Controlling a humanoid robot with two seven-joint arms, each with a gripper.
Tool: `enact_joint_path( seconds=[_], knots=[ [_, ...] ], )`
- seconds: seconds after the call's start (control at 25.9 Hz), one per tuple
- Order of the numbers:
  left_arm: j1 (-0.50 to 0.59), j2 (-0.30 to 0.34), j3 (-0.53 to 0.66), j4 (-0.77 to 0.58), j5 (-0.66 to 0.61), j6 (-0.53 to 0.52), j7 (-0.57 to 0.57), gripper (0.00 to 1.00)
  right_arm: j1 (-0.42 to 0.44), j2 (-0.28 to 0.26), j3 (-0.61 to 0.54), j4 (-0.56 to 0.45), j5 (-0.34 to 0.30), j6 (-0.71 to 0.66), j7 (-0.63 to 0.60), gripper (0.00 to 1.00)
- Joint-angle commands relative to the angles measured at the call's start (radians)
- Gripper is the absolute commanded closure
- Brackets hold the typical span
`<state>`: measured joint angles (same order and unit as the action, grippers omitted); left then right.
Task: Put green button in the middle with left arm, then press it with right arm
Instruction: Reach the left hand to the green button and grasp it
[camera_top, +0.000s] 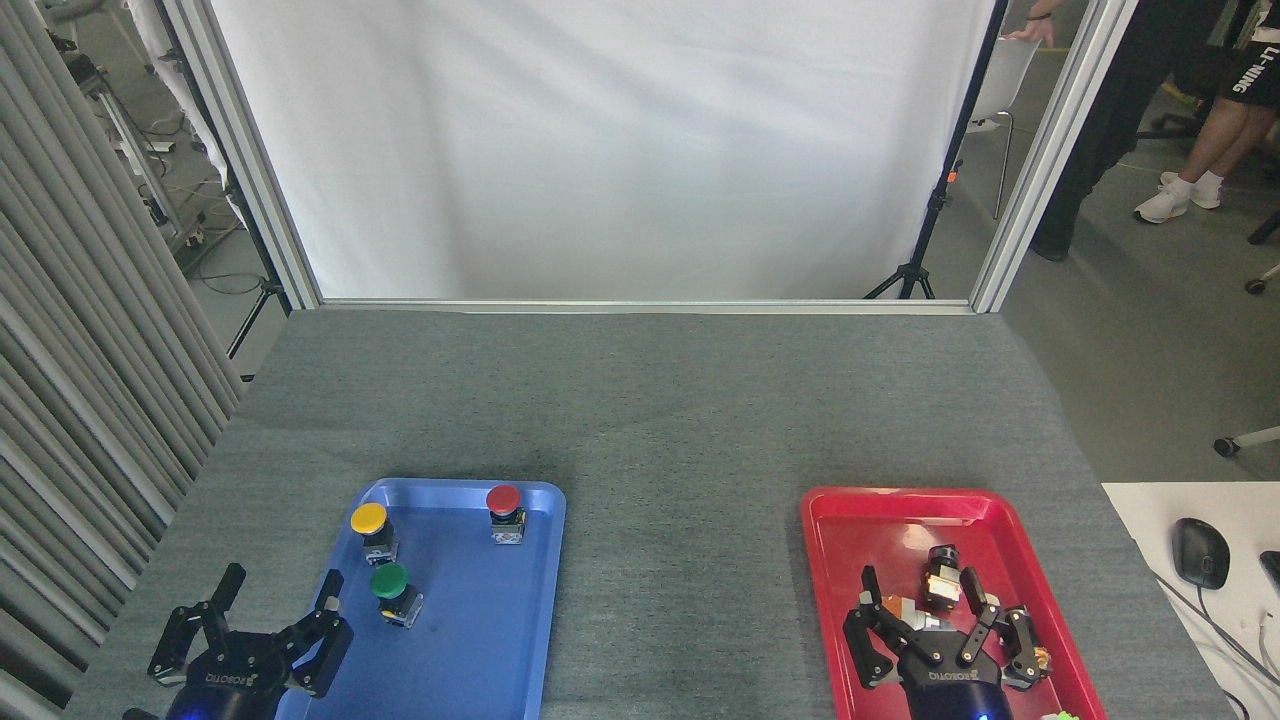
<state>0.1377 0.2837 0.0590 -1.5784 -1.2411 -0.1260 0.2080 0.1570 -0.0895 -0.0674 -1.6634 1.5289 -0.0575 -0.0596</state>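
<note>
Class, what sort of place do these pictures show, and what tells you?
Probably a robotics lab test bench: a white backdrop on a metal frame, a grey table with sorted trays, and tripods and cables around.

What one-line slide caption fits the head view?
Green button waits in the blue tray as the open left claw hovers nearby; right claw open over the red tray.

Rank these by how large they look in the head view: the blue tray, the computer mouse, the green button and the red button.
1. blue tray, by far the largest.
2. computer mouse.
3. green button and red button: these look about alike, and the green one is nearer the camera, so I leave them unranked.
</note>
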Motion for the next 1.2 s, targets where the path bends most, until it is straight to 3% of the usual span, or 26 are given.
enact_joint_path(
  seconds=[0.0,0.62,0.81,0.97,1.16],
  knots=[
    [0.008,-0.001,-0.001,0.003,0.000,-0.001,0.001,0.01,0.001,0.004,-0.002,-0.004,-0.001,0.001,0.000,0.00],
    [0.014,-0.001,-0.005,0.009,-0.001,-0.024,-0.004,0.01,0.002,0.017,-0.011,-0.004,-0.009,0.001,0.000,0.00],
    [0.014,-0.001,-0.007,0.017,0.000,-0.029,-0.004,0.01,0.009,0.050,-0.009,-0.004,-0.023,0.001,0.000,0.00],
    [0.049,-0.005,-0.014,0.035,-0.009,-0.106,-0.032,0.01,0.018,0.047,-0.015,-0.004,-0.023,0.001,0.000,0.00],
    [0.026,-0.006,-0.057,0.077,-0.017,-0.119,-0.050,0.01,0.021,0.056,-0.025,-0.004,-0.024,0.001,0.000,0.00]
  ],
)
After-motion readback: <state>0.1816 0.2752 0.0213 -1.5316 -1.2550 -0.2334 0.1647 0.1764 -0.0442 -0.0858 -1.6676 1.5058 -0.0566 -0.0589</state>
